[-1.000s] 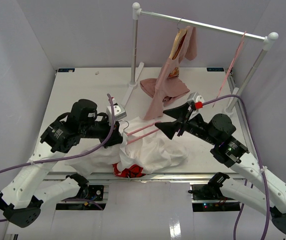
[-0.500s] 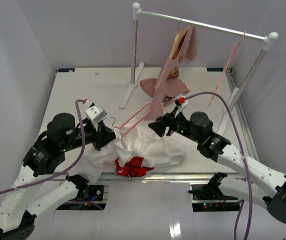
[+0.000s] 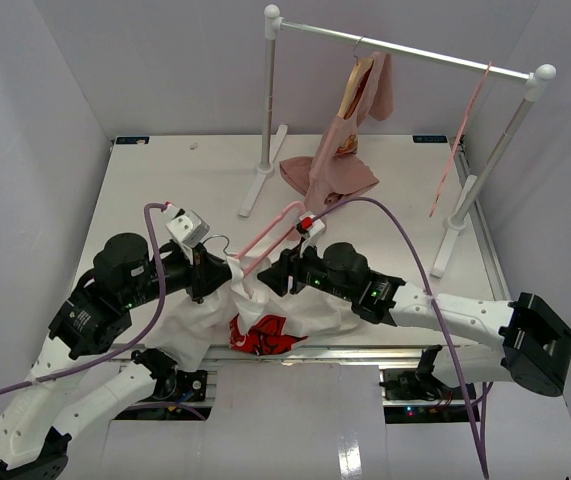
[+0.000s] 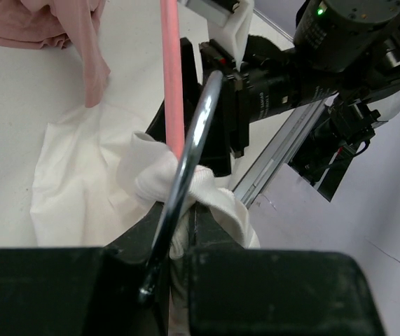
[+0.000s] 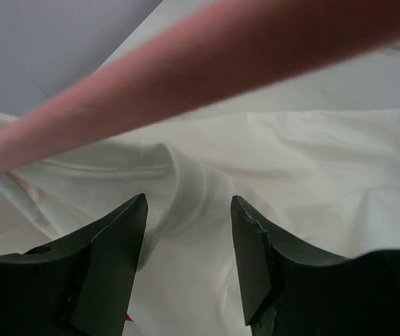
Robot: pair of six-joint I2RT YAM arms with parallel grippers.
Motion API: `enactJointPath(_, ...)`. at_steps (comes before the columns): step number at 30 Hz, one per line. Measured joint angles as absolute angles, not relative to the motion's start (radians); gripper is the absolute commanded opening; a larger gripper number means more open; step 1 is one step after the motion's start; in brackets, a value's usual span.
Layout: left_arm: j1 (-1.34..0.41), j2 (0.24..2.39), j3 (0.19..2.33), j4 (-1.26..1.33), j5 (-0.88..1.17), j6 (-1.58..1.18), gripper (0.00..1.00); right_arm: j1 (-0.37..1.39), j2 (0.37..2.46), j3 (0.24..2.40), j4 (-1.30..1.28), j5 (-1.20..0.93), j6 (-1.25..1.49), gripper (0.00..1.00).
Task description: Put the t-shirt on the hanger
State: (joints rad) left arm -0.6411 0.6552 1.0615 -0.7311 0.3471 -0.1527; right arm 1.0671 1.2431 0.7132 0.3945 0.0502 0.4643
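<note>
Threading step, by the look. Left gripper (image 3: 223,272) clamped on hanger (image 3: 270,237) at hook end, cloth bunched alongside. T-shirt (image 3: 310,310) heaped on surface (image 3: 165,180) beneath hanger. Right gripper (image 5: 187,210) spread wide just under hanger bar, over collar fold (image 5: 178,168). Next, likely: pinch collar, draw over hanger shoulder.

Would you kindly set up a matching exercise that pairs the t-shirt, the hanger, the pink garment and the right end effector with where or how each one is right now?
Column 1:
1. t-shirt
2. hanger
3. dusty-pink garment
4. right end effector

Column 2:
A. open, just above white cloth
B. hung from the rail, lower end resting on the table
C. crumpled at the table's near edge
D. slanted across the cloth, hook in the left end effector

Pairs: 1-C; 2-D; 3-B; 4-A
</note>
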Motion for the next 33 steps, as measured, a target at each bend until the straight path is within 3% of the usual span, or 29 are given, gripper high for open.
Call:
enactJointPath(2, -0.641, 0.642, 1.061, -0.731, 0.346, -0.156, 0.00, 1.075, 1.263, 0.709, 0.414, 0.073, 0.475, 0.12)
enactJointPath(3, -0.641, 0.637, 1.061, -0.731, 0.346, -0.157, 0.00, 1.077, 1.266, 0.706, 0.422, 0.084, 0.480, 0.08)
enactJointPath(10, -0.641, 0.636, 1.068, -0.776, 0.356, -0.126, 0.00, 1.059, 1.191, 0.704, 0.359, 0.235, 0.481, 0.08)
enactJointPath(15, -0.641, 0.638, 1.080, -0.833, 0.399, -0.069, 0.00, 0.904, 1.046, 0.741, 0.223, 0.276, 0.465, 0.08)
enactJointPath(22, -0.641, 0.705, 1.095, -0.841, 0.405, 0.026, 0.00, 0.775, 1.000, 0.917, 0.038, 0.204, 0.404, 0.08)
enactJointPath(33, -0.641, 0.854, 1.099, -0.861, 0.332, 0.095, 0.00, 0.773, 1.098, 1.092, -0.237, 0.008, 0.258, 0.08)
